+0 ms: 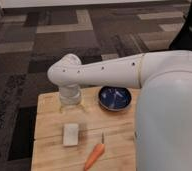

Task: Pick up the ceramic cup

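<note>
Claw [69,91] hung over far-left tabletop [49,125], right on ceramic cup [70,101], cup mostly hidden beneath. Spread or pinching: partly spread. Risk: off-centre grip could tip cup or push it off far edge. Blue bowl [115,97] near, on right.

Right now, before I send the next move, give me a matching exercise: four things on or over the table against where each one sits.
Things:
1 gripper
2 blue bowl
3 white block
4 carrot

Places:
A nearest the table's front edge
B far side, picture's left, hanging down from the arm
C far side, to the picture's right of the gripper
D just in front of the gripper

Pairs: 1-B, 2-C, 3-D, 4-A
</note>
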